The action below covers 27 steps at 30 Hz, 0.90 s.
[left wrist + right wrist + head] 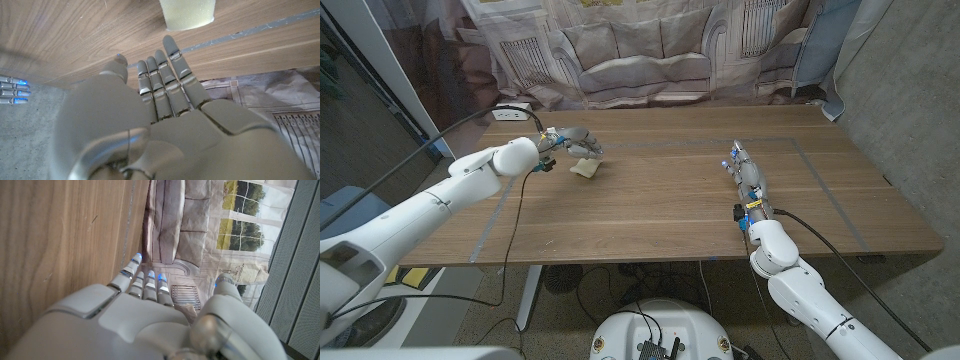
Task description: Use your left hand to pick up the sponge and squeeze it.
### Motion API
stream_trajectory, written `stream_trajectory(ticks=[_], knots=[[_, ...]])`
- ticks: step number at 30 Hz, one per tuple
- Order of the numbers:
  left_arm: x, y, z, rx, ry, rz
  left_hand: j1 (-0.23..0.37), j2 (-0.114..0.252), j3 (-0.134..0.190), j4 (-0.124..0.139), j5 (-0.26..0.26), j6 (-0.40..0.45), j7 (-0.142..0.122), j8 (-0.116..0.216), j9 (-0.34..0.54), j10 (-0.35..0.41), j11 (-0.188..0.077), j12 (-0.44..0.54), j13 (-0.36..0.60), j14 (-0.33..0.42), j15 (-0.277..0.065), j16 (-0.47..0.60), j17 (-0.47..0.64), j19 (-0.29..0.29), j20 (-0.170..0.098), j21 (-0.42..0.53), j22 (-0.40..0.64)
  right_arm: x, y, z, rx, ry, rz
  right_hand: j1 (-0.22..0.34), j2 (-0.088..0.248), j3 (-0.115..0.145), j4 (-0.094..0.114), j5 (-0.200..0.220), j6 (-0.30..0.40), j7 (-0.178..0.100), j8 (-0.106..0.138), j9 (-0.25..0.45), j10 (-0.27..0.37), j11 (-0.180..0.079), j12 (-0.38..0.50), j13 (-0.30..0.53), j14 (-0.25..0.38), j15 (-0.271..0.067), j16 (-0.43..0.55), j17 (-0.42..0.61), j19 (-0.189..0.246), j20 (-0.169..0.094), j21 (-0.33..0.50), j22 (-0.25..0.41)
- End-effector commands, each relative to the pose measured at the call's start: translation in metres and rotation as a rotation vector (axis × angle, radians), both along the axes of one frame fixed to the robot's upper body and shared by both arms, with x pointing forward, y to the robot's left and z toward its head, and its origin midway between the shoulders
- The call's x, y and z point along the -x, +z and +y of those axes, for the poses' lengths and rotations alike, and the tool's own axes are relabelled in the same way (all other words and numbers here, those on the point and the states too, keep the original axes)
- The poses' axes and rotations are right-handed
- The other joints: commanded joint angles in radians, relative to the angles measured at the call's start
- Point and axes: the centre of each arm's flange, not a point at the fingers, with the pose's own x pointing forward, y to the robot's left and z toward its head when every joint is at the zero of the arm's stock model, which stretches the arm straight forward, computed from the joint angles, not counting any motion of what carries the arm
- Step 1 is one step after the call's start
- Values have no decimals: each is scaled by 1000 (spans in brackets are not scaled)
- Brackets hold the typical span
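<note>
Left robot hand over the sponge, not yet gripping.

Your left robot hand (572, 142) hovers at the far left of the table (670, 215), fingers (170, 75) nearly closed, holding nothing. The sponge (585, 168), pale yellow, lies on the table just beside and below those fingertips; in the left wrist view it sits just beyond them (187, 12), apparently not touching. Your right robot hand (748, 180) hovers above the table well apart from it, fingers straight, empty. Risk: if you close from here, the fingertips likely meet only the near edge and push the light sponge away, or pinch a corner so it slips out on the lift. Squeezing before the thumb is under it would flatten it against the table. No containers in view.
</note>
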Motion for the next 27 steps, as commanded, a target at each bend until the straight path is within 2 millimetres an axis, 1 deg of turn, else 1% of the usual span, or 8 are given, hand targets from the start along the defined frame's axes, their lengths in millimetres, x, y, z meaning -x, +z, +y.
stream_trajectory(ticks=[1, 6, 11, 15, 18, 19, 21, 27], knots=[[-1, -10, 1, 88, -43, 8, -32, 8, 1, 19, -2, -23, 4, -8, -3, -15, 14, -5, -5, -15, 18, 0, 0, -17, 12, -12, 2, 1, -1, 0, 9, 8, -4, 5, 9, -4, -2, -1, 10, -3, -3, 2, 4, 1, -1, 6, 4, 5, 7, 6, 3, 4, 1, 2], [0, -13, -3, 110, -61, -1, -66, 11, -3, 34, -4, -51, 12, -12, -8, -45, 29, -10, -15, -48, 32, -6, -1, -44, 23, -32, 2, 2, -1, 0, 17, 10, -2, 5, 9, -4, -2, -1, 13, -2, -2, 2, 4, 0, -1, 6, 5, 4, 7, 6, 4, 4, 1, 2], [1, -17, -2, 148, -67, -8, -88, 5, -10, 43, -7, -55, 5, -9, -11, -42, 20, -5, -22, -46, 28, -2, -2, -37, 18, -35, 2, 2, 2, -3, 28, 10, -4, 6, 8, -4, -2, -1, 15, -1, -1, 2, 5, 0, 0, 6, 5, 3, 7, 6, 5, 2, 1, 2], [2, -22, 2, 195, -61, -12, -122, -8, -24, 57, -13, -69, 2, -10, -15, -64, 22, -10, -33, -73, 36, -8, -4, -54, 20, -51, 1, 0, 4, -6, 37, 21, -4, 6, 8, -4, -3, -1, 16, 0, -1, 2, 6, 2, 0, 6, 6, 3, 7, 6, 5, 1, 2, 2], [3, -24, 4, 234, -57, -39, -140, -15, -31, 63, -14, -66, -8, -6, -18, -60, 8, -5, -41, -69, 28, -2, -4, -68, 24, -61, 2, -2, 7, -7, 46, 26, -4, 6, 8, -5, -3, -1, 17, -1, 0, 2, 7, 2, 0, 6, 6, 2, 7, 6, 6, 1, 2, 2], [4, -25, 4, 249, -53, -56, -150, -17, -34, 66, -14, -58, -13, -3, -19, -45, 3, 1, -46, -57, 16, 3, -5, -66, 17, -64, 3, -2, 8, -8, 51, 29, -4, 6, 8, -5, -3, -1, 17, -1, 0, 2, 7, 2, 0, 6, 6, 2, 8, 6, 6, 1, 2, 2], [5, -24, 5, 263, -49, -62, -163, -22, -38, 70, -14, -35, -23, 6, -21, -30, -11, 7, -53, -41, 4, 9, -7, -59, 3, -65, 4, -3, 9, -10, 56, 33, -7, 6, 8, -5, -3, -1, 17, -2, -1, 2, 7, 3, 0, 6, 6, 3, 8, 6, 6, 1, 2, 2], [9, -22, 3, 316, -52, -68, -185, -31, -48, 77, -15, -31, -31, 5, -24, -29, -19, 6, -63, -46, 0, 5, -8, -76, -4, -76, 6, -2, 12, -17, 62, 43, -18, 6, 8, -5, -3, -1, 18, -1, -1, 2, 7, 2, 0, 6, 6, 2, 7, 6, 6, 0, 1, 2]])
